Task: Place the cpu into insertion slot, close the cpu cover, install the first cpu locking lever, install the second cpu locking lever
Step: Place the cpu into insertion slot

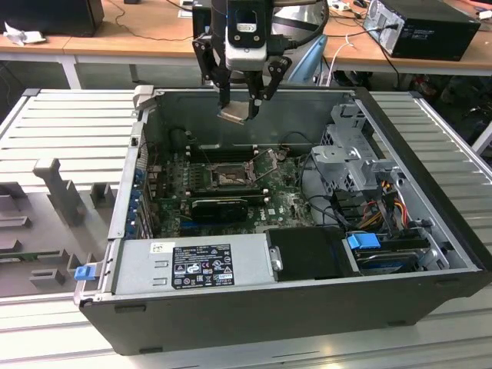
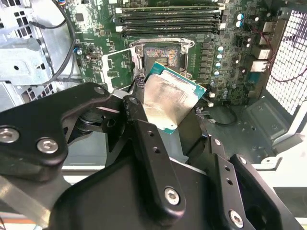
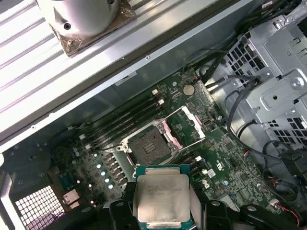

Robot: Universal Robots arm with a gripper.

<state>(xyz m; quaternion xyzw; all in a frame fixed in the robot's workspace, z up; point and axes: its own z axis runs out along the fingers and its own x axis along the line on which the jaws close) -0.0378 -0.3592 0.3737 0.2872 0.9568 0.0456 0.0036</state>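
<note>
Cpu (image 1: 236,114) pinched betw. the claw's (image 1: 240,108) fingertips, slightly tilted, up over the open pc case (image 1: 269,304). Insertion slot (image 1: 228,177) sits well below the claw, bare. Cpu cover (image 1: 269,162) is flipped open just beside the slot, on the motherboard (image 1: 288,201).

Even light glares off the cpu (image 2: 169,103); the computer case (image 1: 269,315) is dim inside.

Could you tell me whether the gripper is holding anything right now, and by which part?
Yes: the gripper holds the cpu, pinched by two opposite side edges, its metallic face bare, not yet in the insertion slot.
</note>
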